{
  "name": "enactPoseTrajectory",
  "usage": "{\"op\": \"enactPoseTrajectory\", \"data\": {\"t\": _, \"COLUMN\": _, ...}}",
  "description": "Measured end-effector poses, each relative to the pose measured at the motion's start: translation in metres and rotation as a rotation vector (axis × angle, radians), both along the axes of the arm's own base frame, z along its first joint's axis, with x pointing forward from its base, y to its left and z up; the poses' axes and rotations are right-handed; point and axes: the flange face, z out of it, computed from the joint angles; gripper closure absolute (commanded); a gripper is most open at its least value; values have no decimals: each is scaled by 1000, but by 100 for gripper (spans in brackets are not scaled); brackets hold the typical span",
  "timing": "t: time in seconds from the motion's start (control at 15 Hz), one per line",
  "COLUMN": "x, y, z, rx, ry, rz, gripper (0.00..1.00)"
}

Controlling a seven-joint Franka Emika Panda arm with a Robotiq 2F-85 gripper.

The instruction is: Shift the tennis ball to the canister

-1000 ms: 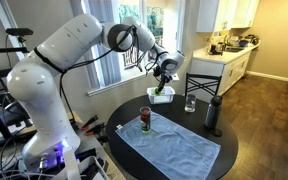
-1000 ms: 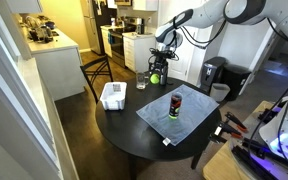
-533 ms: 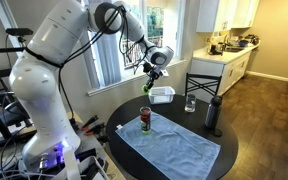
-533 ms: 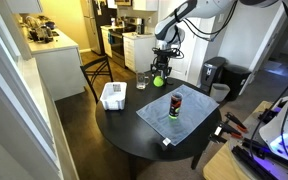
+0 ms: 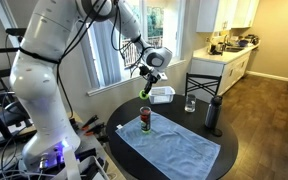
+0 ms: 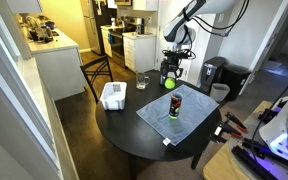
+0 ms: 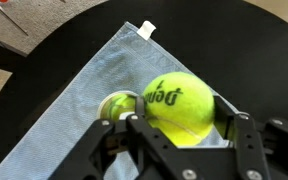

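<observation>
Wrist view: my gripper (image 7: 184,128) is clamped on the tennis ball (image 7: 181,106), with my fingers (image 7: 235,128) pressed to its two sides. The black print on the ball faces the camera. The ball is off the table, up in the air. Below it the canister (image 7: 119,103) shows as a round rim just beside the ball, partly hidden by my gripper. The canister stands on the blue cloth (image 7: 64,110), which has a white tag (image 7: 146,28) at one corner. The cloth lies on the dark round table (image 7: 244,40).

In both exterior views I hold the ball (image 5: 145,87) (image 6: 170,84) at my gripper tip (image 5: 148,78) (image 6: 171,78), above the canister (image 5: 146,121) (image 6: 176,105) and clear of it. The canister is upright near one edge of the cloth (image 5: 174,150) (image 6: 184,118), and its upper part is dark red.

Also on the table (image 5: 117,130) (image 6: 124,130) are a white tray (image 5: 162,94) (image 6: 113,95), a clear glass (image 5: 190,103) (image 6: 142,81) and a dark bottle (image 5: 213,114). All stand off the cloth, apart from the canister. I can't tell from these views whether the ball is exactly centred over the canister mouth.
</observation>
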Motion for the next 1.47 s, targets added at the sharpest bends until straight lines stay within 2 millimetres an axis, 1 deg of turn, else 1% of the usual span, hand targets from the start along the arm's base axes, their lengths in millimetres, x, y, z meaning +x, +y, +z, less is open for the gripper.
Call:
{"op": "enactPoseTrajectory", "data": {"t": 0.2, "x": -22, "y": -19, "z": -7, "rx": -8, "ry": 40, "rz": -36, "gripper": 59}}
{"op": "enactPoseTrajectory", "data": {"t": 0.33, "x": -35, "y": -26, "z": -12, "rx": -12, "ry": 65, "rz": -50, "gripper": 59}}
{"op": "enactPoseTrajectory", "data": {"t": 0.53, "x": -45, "y": -36, "z": -22, "rx": -25, "ry": 80, "rz": -70, "gripper": 59}}
{"op": "enactPoseTrajectory", "data": {"t": 0.87, "x": -41, "y": -66, "z": -31, "rx": -68, "ry": 4, "rz": -125, "gripper": 59}}
{"op": "enactPoseTrajectory", "data": {"t": 1.07, "x": -38, "y": -79, "z": -36, "rx": -71, "ry": -37, "rz": -153, "gripper": 59}}
{"op": "enactPoseTrajectory", "data": {"t": 1.27, "x": -37, "y": -81, "z": -46, "rx": -61, "ry": -58, "rz": -164, "gripper": 59}}
{"op": "enactPoseTrajectory", "data": {"t": 1.47, "x": -37, "y": -73, "z": -57, "rx": -40, "ry": -56, "rz": -164, "gripper": 59}}
